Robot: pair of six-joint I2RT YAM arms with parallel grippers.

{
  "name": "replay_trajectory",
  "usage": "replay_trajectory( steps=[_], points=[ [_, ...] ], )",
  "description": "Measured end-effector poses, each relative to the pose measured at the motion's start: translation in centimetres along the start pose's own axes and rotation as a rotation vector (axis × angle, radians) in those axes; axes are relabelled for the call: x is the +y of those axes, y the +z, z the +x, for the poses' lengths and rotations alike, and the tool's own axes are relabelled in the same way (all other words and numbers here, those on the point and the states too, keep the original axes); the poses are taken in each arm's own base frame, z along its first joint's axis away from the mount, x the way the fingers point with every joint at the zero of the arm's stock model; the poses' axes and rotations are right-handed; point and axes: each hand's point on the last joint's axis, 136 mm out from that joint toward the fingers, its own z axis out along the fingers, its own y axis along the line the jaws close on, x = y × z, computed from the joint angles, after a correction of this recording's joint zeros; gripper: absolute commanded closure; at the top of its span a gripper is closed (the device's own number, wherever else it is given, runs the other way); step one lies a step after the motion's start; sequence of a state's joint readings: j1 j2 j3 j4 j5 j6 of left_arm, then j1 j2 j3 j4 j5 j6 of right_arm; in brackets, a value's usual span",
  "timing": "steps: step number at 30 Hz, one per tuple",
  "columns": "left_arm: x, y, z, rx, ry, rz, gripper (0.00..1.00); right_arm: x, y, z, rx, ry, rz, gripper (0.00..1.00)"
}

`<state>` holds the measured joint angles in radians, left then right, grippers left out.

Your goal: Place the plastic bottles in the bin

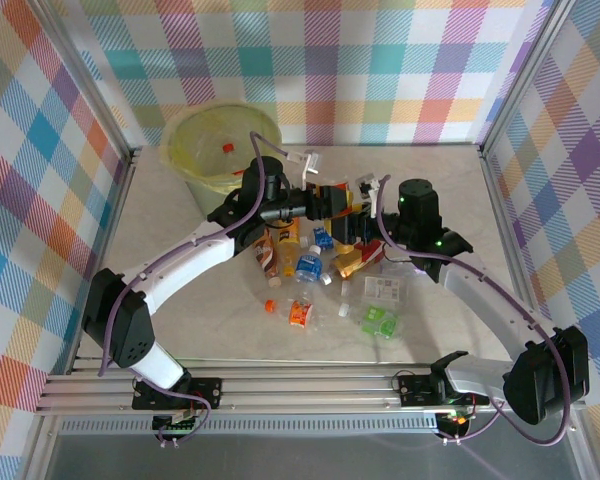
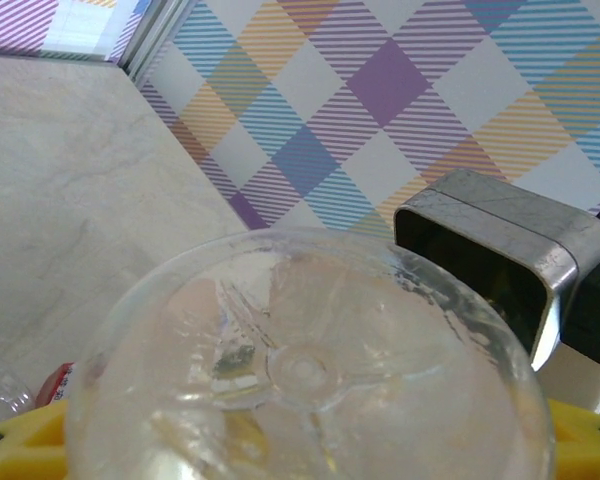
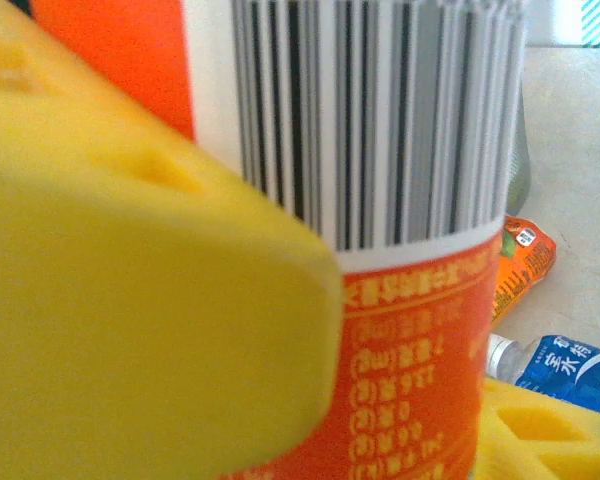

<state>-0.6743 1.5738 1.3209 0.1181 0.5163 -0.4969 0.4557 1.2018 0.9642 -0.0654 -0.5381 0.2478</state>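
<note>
Over the middle of the table both grippers meet on one plastic bottle (image 1: pixel 348 207) with an orange label. In the left wrist view its clear base (image 2: pixel 300 370) sits between the yellow pads (image 2: pixel 20 435), and my left gripper (image 2: pixel 300 450) is shut on it. My right gripper (image 3: pixel 410 400) has the barcode and orange label (image 3: pixel 400 250) between its yellow pads (image 3: pixel 130 300); its grip is unclear. Seen from above, the left gripper (image 1: pixel 330 205) reaches in from the left and the right gripper (image 1: pixel 358 232) from the right. The bin (image 1: pixel 195 150) stands at the back left, a red-capped bottle (image 1: pixel 227 148) inside.
Several bottles lie under and in front of the grippers: an orange-brown one (image 1: pixel 270 250), a blue-labelled one (image 1: pixel 308 265), an orange one (image 1: pixel 300 312), a green one (image 1: pixel 378 320). Checked walls close the back and sides. A metal part of the right arm (image 2: pixel 500 250) is close beside the left gripper.
</note>
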Motion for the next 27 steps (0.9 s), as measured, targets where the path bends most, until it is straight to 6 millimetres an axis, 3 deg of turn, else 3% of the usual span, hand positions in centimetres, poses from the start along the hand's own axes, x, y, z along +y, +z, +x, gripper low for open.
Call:
replay_trajectory(
  steps=[5, 13, 20, 27],
  points=[
    [0.7, -1.1, -0.8, -0.043, 0.024, -0.092, 0.63, 0.0, -0.2, -0.2, 0.015, 0.008, 0.023, 0.00],
    [1.8, -6.2, -4.6, -0.162, 0.109, -0.274, 0.65, -0.4, -1.9, 0.0, 0.021, 0.022, 0.115, 0.00],
    [2.9, -11.9, -11.3, -0.303, 0.177, -0.435, 0.65, 0.3, -5.2, -1.4, -0.047, 0.017, 0.214, 0.00],
    [4.4, -17.3, -16.7, -0.410, 0.213, -0.558, 0.65, -2.9, -8.7, -2.6, -0.107, 0.136, 0.505, 0.00]
  ],
)
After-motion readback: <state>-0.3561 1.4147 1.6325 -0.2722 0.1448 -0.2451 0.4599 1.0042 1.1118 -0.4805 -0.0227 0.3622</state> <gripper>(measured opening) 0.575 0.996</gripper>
